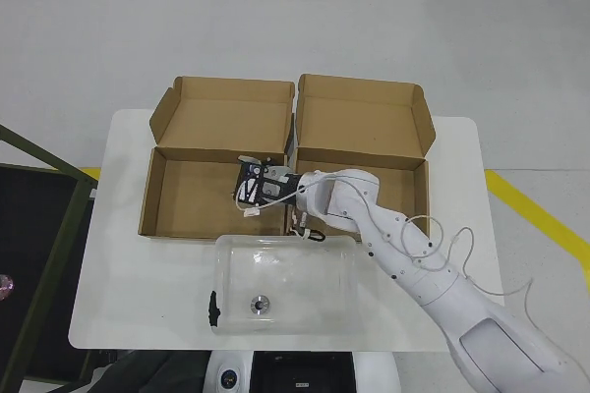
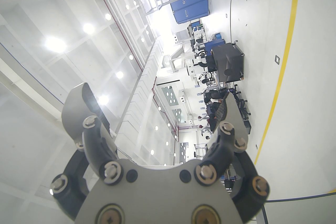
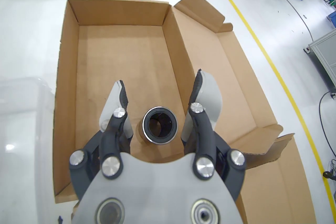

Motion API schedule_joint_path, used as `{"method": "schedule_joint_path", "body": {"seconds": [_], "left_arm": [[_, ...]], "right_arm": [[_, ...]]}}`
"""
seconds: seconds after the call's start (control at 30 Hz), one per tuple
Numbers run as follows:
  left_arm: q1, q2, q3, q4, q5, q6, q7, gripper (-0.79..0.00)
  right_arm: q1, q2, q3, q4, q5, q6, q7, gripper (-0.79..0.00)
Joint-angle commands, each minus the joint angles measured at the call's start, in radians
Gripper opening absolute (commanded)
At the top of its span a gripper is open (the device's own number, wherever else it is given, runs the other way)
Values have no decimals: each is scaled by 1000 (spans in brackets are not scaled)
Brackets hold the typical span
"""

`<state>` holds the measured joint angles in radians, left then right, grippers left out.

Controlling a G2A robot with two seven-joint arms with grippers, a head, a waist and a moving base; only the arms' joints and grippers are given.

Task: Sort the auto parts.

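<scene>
Right gripper (image 3: 160, 79) part open over cardboard box (image 3: 118, 57); metal ring (image 3: 159, 125) untouched between fingers (image 3: 207, 93).

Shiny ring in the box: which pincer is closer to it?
Right. The right pincer hangs open just over the ring; the left pincer points away at the ceiling.

On the table (image 1: 118, 295), two boxes stood side by side behind the clear bin (image 1: 315, 285). The left box (image 1: 192, 201) held a ring part (image 3: 159, 125). Inside the bin lay a small round part (image 1: 261, 304).
</scene>
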<state>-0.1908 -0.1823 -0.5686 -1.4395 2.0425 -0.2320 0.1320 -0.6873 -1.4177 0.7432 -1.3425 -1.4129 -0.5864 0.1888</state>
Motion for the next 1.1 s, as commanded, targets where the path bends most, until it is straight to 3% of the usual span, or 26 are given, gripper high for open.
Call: {"method": "schedule_joint_path", "body": {"seconds": [0.0,0.17,0.63,1.07], "left_arm": [[0,0,0,0,0,0,0,0],[0,0,0,0,0,0,0,0],[0,0,0,0,0,0,0,0],[0,0,0,0,0,0,0,0]], "right_arm": [[-19,6,17,-41,13,-24,2,-348],[-82,24,49,-145,40,-96,17,-394],[-291,74,92,-419,51,-249,108,-406],[-453,120,115,-492,-22,-342,149,-419]]}}
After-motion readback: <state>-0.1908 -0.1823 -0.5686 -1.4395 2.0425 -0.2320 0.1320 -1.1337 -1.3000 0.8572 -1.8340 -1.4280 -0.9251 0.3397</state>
